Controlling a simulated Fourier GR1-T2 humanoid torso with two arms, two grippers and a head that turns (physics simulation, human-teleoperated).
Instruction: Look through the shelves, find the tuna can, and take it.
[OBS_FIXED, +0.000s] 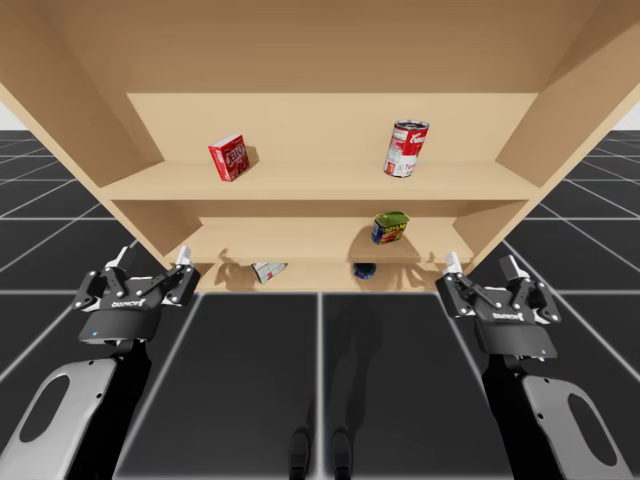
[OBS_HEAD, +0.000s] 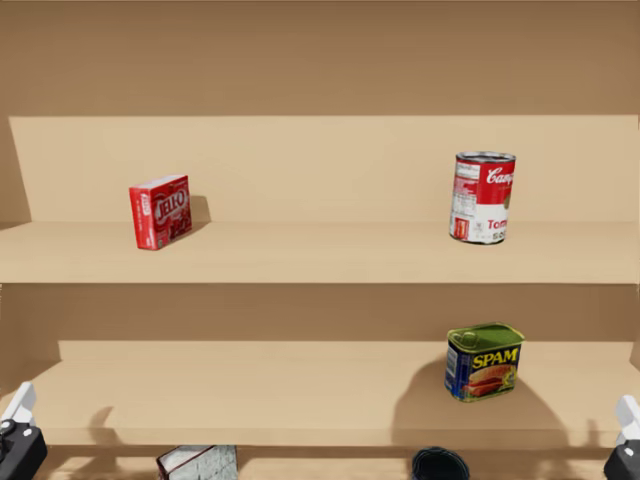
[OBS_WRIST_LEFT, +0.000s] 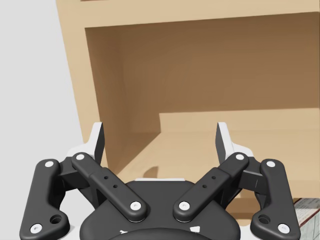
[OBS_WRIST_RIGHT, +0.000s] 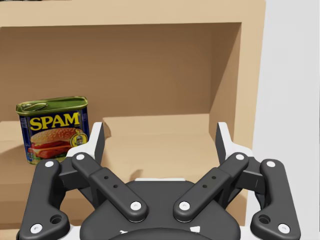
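Observation:
A low dark-blue round can (OBS_FIXED: 364, 270) sits on the bottom shelf, half hidden under the middle board; the head view shows its dark top (OBS_HEAD: 439, 464). My left gripper (OBS_FIXED: 153, 258) hovers open in front of the shelf unit's left end, with nothing between its fingers (OBS_WRIST_LEFT: 160, 142). My right gripper (OBS_FIXED: 481, 264) is open too, before the right end, well right of the dark can. In the right wrist view it (OBS_WRIST_RIGHT: 160, 142) faces the middle shelf, with a blue-and-green rectangular can (OBS_WRIST_RIGHT: 52, 129) ahead to its left.
The top shelf (OBS_FIXED: 320, 182) carries a red box (OBS_FIXED: 230, 157) at left and a tall red-and-white can (OBS_FIXED: 406, 148) at right. The rectangular can (OBS_FIXED: 390, 227) stands on the middle shelf. A small grey-white box (OBS_FIXED: 268, 270) lies on the bottom shelf, left of the dark can.

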